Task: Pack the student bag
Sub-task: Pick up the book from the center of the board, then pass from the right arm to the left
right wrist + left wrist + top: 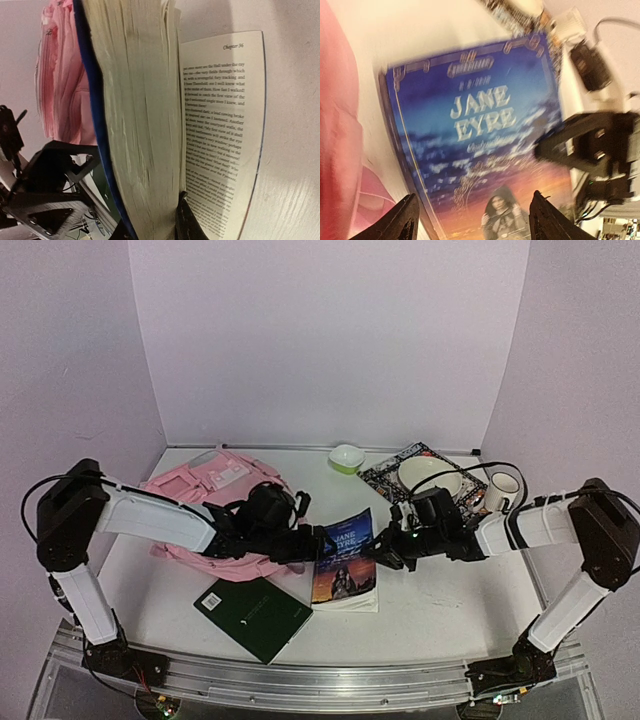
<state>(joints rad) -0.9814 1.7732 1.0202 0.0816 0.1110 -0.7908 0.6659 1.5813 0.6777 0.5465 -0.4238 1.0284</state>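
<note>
"jane eyre" on the cover of the blue book [480, 150]; "chapter 36" atop its open page [225, 125]

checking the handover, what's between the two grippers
The Jane Eyre book lies between the left gripper and the right gripper. The top view shows this best, and both wrist views show the book close up.

The book [135, 100] is seen edge-on, its blue-covered page block clasped by the right gripper [156, 226]. One printed page is spread flat on the tabletop [295, 200]. The student bag [65, 90] is seen behind the book.
</note>
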